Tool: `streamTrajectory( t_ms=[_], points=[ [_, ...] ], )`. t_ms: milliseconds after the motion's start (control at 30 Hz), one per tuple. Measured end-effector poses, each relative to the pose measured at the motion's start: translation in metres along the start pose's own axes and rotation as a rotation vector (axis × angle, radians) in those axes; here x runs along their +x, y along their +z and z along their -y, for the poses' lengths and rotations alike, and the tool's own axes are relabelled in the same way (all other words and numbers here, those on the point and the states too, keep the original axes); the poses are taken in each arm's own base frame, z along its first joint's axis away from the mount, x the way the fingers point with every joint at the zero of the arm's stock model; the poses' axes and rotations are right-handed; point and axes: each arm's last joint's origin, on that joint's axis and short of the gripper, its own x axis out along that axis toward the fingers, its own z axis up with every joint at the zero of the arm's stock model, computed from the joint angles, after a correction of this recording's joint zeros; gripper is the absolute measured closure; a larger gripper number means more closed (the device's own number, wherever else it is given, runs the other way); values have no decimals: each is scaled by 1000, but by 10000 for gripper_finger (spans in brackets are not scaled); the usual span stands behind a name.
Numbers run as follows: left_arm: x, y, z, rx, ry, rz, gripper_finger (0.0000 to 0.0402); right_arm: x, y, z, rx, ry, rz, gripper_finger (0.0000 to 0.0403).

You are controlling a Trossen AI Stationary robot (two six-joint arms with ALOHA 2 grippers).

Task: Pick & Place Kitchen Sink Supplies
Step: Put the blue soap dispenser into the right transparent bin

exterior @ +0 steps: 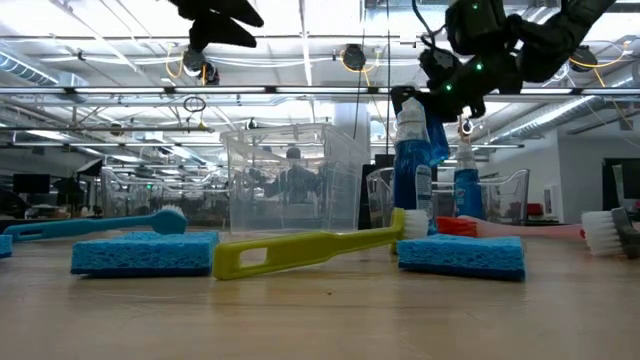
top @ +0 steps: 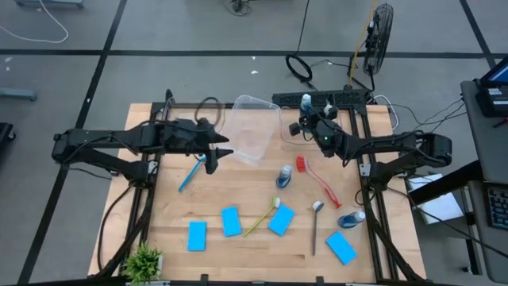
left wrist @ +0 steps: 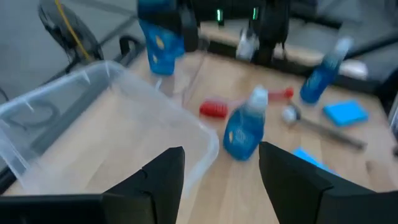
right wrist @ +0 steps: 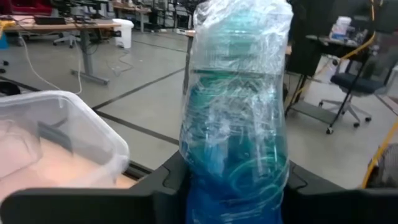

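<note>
Held bottle of blue liquid (right wrist: 236, 106) clamped in right gripper (top: 305, 125), lifted above table's far edge, just beside clear tub (top: 252, 127). Long axis near vertical, white cap (exterior: 408, 110) up, slight tilt.

Risks, as judgement: film-wrapped body looks slick, may slip between fingers; release short of tub drops it onto table (top: 238, 195) or off the back; bottle could clip tub rim and shove light tub.

Left gripper (left wrist: 221, 180) parted, empty, hovers over tub's near side; could crowd the drop.
</note>
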Motion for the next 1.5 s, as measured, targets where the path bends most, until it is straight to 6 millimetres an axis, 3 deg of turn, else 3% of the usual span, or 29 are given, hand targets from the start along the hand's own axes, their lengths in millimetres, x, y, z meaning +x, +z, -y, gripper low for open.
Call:
streamTrajectory(
  t_ms=[267,500,900,1100,1500],
  points=[
    [-25,-33,-12,-70,-17,104,212,2,-14,9,19,-25,-19,287],
    [-27,-50,-17,-104,-10,86,227,5,-20,13,57,-43,-34,286],
    [-25,-52,-17,-97,-7,81,245,17,-40,2,68,-48,-47,285],
    [-25,-52,-17,-99,-7,77,233,26,-52,2,28,-75,-68,285],
    [-25,-52,-17,-101,-7,76,203,35,-54,14,23,-128,-84,284]
  ],
)
